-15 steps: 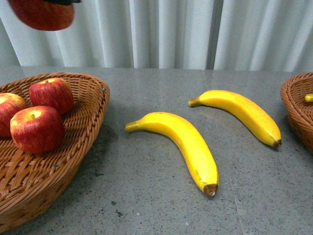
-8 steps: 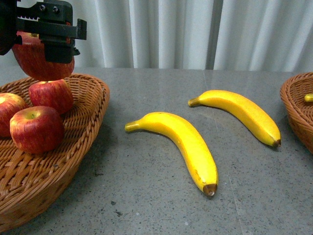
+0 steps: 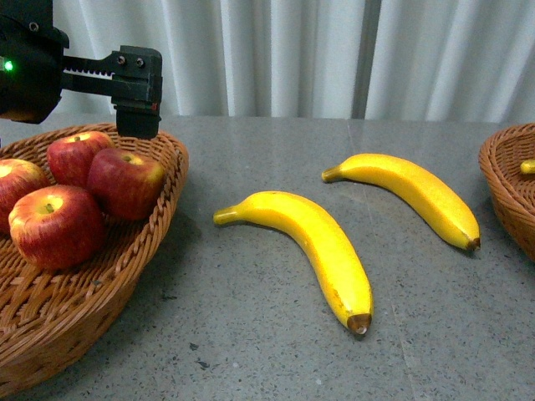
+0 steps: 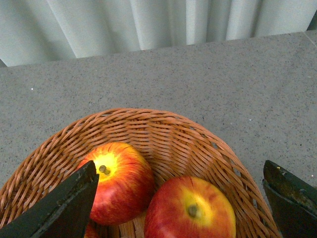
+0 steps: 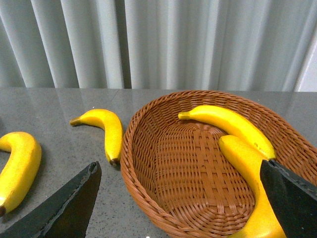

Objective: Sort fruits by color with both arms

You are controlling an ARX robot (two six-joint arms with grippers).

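Observation:
My left gripper (image 3: 79, 117) is open and empty above the far side of the left wicker basket (image 3: 163, 171). Several red apples lie in that basket; the nearest to the rim (image 3: 125, 182) sits under the gripper. In the left wrist view my open gripper (image 4: 181, 171) hangs over two apples (image 4: 121, 181) (image 4: 190, 210). Two bananas lie on the table, one near (image 3: 313, 242) and one further right (image 3: 414, 192). My right gripper (image 5: 179, 168) is open and empty above the right basket (image 5: 133, 163), which holds two bananas (image 5: 228, 124) (image 5: 247, 163). It is out of the front view.
The grey stone table (image 3: 251, 334) runs back to a white curtain (image 3: 292, 50). The right basket's edge (image 3: 506, 184) shows at the far right with a banana tip (image 3: 528, 167) in it. The two loose bananas (image 5: 106, 129) (image 5: 20, 163) also show in the right wrist view.
My left gripper came down over the left basket with an apple, opened and let it go. That apple now rests among the others, which shifted slightly. The bananas have not moved.

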